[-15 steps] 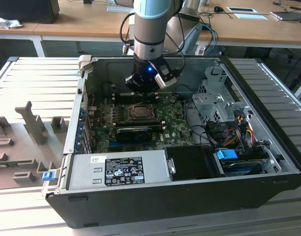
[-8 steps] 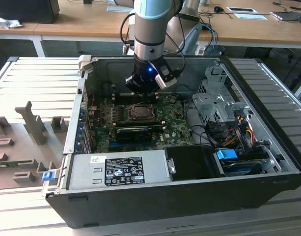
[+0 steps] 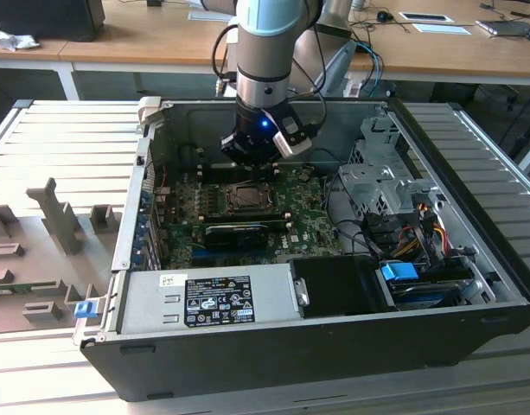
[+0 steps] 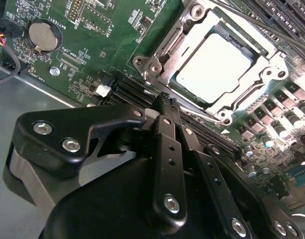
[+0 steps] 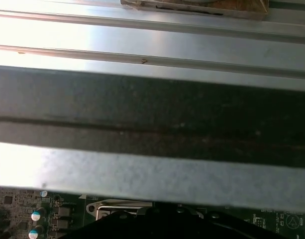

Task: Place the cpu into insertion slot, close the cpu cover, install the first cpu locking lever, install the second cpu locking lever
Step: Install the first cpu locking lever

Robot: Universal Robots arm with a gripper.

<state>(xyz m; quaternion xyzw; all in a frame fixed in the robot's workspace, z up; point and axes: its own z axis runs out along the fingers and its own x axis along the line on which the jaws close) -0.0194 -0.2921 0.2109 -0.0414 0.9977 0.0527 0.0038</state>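
One robot arm (image 3: 265, 52) reached down into one open computer case (image 3: 273, 354) that lay on its side on a slatted metal table (image 3: 66, 138). Its single black gripper (image 3: 247, 160) hung low over the green motherboard (image 3: 308, 226), just beside the socket (image 3: 247, 197) on the side toward the case's far wall.

In the second wrist view, the gripper (image 4: 166, 102) had its two fingers (image 4: 164, 149) pressed together at the tips, with nothing pinched between them. The tips were near one corner of the socket, above a row of dark slots. Whether they touched the board could not be told. They were clear of the chip.

The one cpu (image 4: 214, 67), pale and square, sat flat in the socket. The one cpu cover (image 4: 189, 35), a silvery metal frame, lay down around it, and the chip showed through its window. Whether the locking levers were latched could not be told.

The second wrist view also showed one round coin battery (image 4: 43, 36) on the board, well apart from the socket. The exterior view showed one grey box (image 3: 208, 298) with a white label along the case's near side. The first wrist view looked across the dark case wall (image 5: 152, 114) and the table's bright slats (image 5: 142, 45), with a thin strip of board and an edge of the socket (image 5: 117, 208) beneath.
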